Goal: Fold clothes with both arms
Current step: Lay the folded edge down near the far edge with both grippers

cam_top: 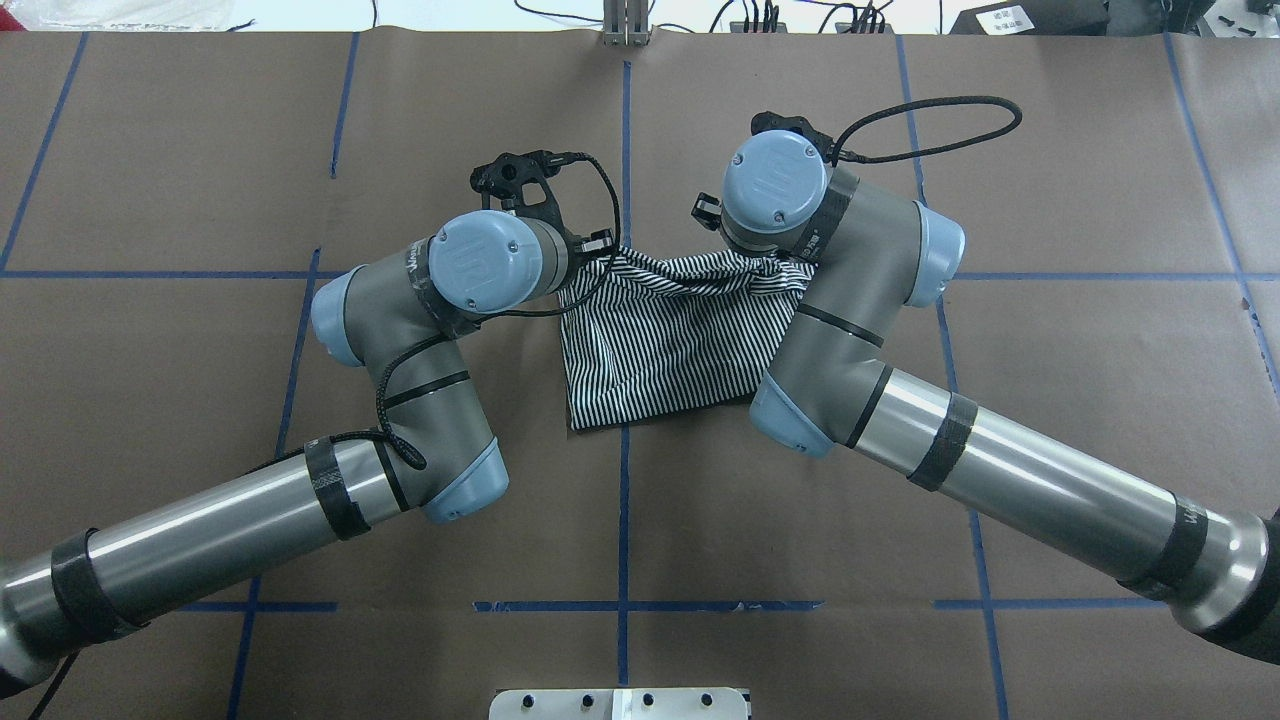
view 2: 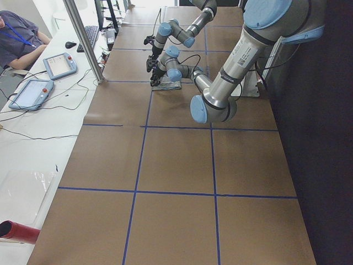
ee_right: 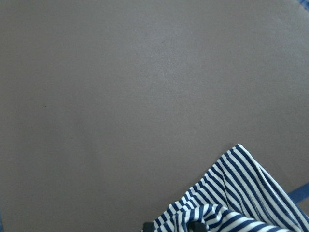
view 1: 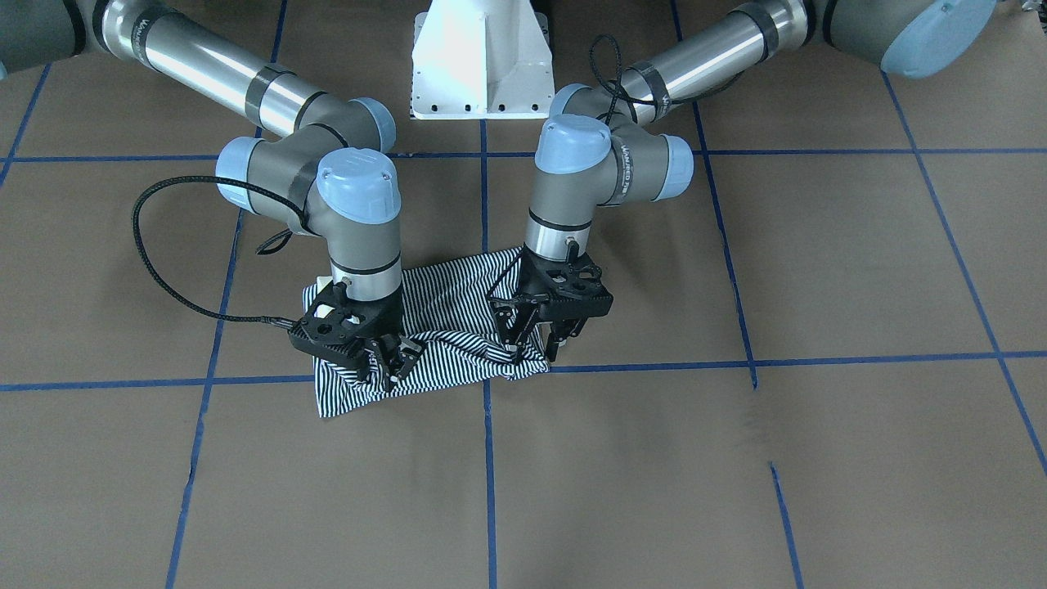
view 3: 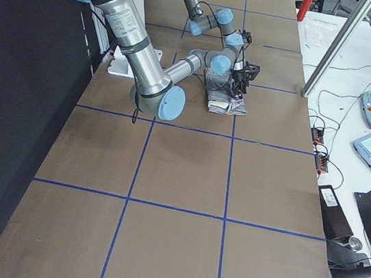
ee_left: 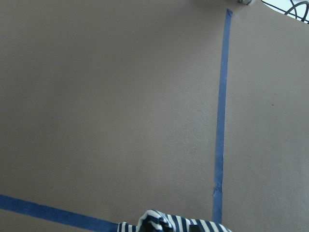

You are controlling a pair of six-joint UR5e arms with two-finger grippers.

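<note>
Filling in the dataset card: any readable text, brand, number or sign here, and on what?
No text can be quoted.
Left arm, white wrist lettering: too blurred to read.
Right arm, white tube lettering: too blurred to read.
Striped shirt: no print showing.
Handheld screens: too small to read.
</note>
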